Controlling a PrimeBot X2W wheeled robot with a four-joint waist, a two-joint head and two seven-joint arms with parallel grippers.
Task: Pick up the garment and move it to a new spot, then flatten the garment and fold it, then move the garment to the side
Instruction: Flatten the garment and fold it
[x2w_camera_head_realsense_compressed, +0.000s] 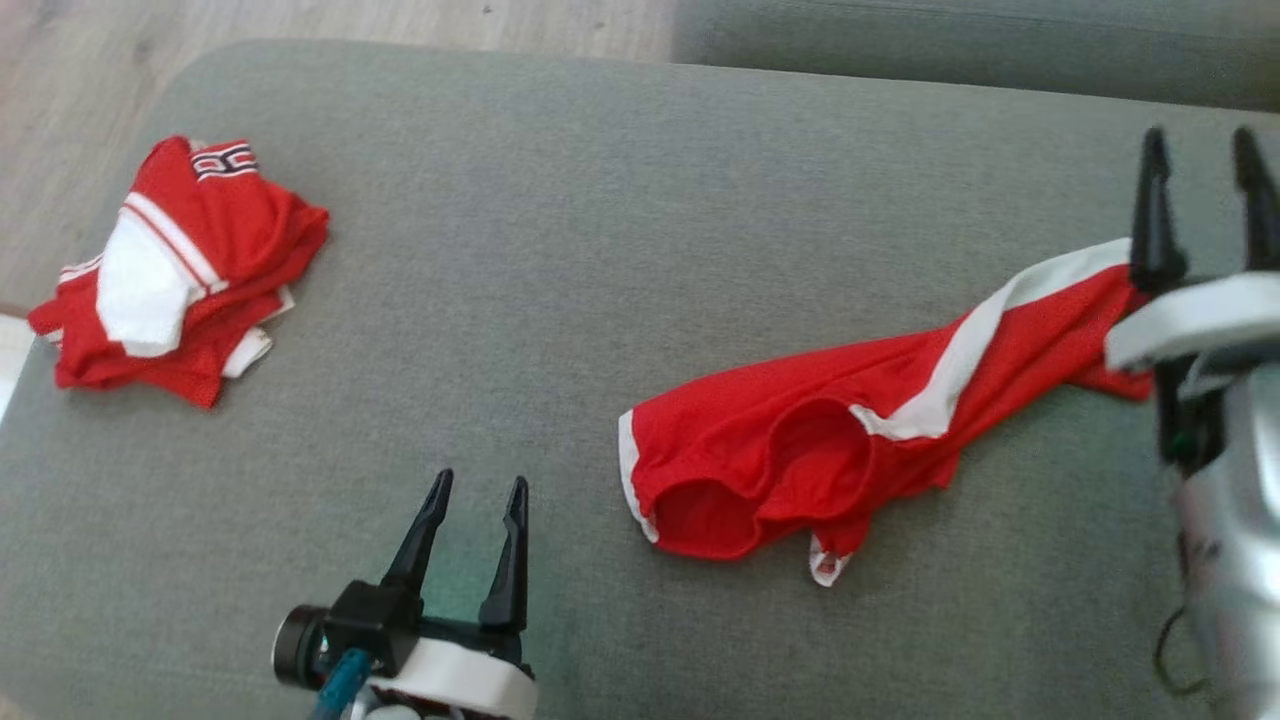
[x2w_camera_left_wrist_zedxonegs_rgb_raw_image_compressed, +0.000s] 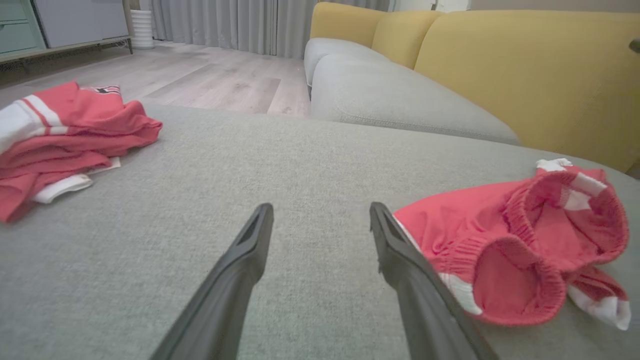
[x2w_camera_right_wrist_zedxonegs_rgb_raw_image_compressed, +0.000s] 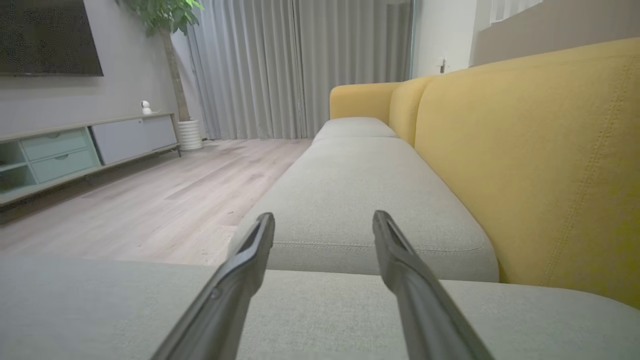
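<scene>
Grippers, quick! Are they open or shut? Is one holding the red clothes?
Left gripper: jaws open, holding nothing.
Right gripper: jaws open, holding nothing; the red garment lies loose by its wrist.

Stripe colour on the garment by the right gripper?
White, on the red garment; clearest in head view.

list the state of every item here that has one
shorts, crumpled, unfolded, lying on the cushion
clothes pile, roughly folded, stacked
left end effector, open, empty
right end effector, open, empty
curtains, drawn closed
</scene>
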